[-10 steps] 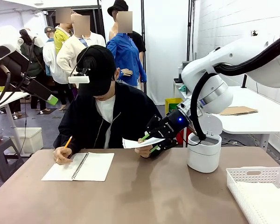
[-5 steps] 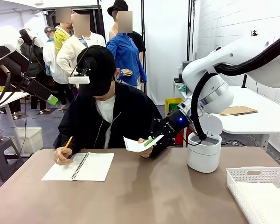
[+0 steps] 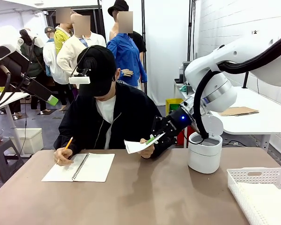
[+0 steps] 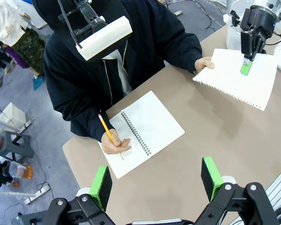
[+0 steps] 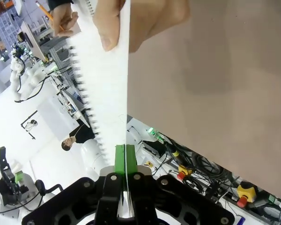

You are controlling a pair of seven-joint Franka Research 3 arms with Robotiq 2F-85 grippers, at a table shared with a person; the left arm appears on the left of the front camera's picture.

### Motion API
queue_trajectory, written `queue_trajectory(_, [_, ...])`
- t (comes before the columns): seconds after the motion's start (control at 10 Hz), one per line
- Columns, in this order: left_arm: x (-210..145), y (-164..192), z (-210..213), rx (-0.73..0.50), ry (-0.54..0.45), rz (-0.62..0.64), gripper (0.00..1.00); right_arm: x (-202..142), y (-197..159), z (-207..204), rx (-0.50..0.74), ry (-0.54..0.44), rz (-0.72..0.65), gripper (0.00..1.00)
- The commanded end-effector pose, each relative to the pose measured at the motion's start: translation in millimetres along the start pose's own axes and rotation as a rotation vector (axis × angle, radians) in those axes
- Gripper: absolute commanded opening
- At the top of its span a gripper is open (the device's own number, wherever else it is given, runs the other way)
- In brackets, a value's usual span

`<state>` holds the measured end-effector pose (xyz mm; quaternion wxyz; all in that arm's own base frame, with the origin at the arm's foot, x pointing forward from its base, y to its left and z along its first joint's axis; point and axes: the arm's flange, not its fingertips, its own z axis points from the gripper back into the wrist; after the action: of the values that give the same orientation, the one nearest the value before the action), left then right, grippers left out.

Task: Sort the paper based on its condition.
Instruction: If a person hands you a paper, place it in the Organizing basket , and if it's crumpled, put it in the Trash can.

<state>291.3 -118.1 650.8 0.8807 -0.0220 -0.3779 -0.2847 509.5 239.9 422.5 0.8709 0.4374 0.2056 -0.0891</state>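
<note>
A white sheet of paper (image 3: pixel 135 146) with a torn, perforated edge hangs over the table's far middle. My right gripper (image 3: pixel 154 139) is shut on one edge of it, and the person's hand (image 3: pixel 146 151) holds the other side. From the left wrist camera the paper (image 4: pixel 239 79) lies flat between that hand (image 4: pixel 203 63) and the right gripper (image 4: pixel 246 65). In the right wrist view the paper (image 5: pixel 110 89) runs edge-on into my closed green pads (image 5: pixel 125 161). My left gripper (image 4: pixel 155 183) hangs open high above the table, holding nothing.
An open spiral notebook (image 3: pixel 79 167) lies at the far left, where the person's other hand writes with a pencil (image 3: pixel 65 145). A white lidded bin (image 3: pixel 205 151) stands at the far right. A white basket (image 3: pixel 267 180) with white sheets sits at the near right corner.
My right gripper's jaws, open around the sheet's edge a second ago, have shut on it. The sheet has tilted and dipped slightly. The left arm has not moved.
</note>
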Motion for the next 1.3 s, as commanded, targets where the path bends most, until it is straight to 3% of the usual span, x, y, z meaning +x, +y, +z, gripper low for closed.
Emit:
queue_trajectory(0.0, [0.0,0.2,-0.4,-0.001,-0.001,0.002,1.0,-17.2,2.8,13.4,0.018,0.003,0.048,0.0])
queue_trajectory(0.3, [0.0,0.2,-0.4,-0.001,-0.001,0.002,1.0,-47.8,9.5,53.3,-0.136,-0.099,0.068,0.0])
queue_trajectory(0.9, [0.0,0.2,-0.4,-0.001,-0.001,0.002,1.0,-101.4,-16.6,142.8,-0.55,-0.447,0.396,0.0])
queue_trajectory(1.2, [0.0,0.2,-0.4,-0.001,-0.001,0.002,1.0,-127.1,-42.6,175.0,-0.709,-0.548,0.577,0.0])
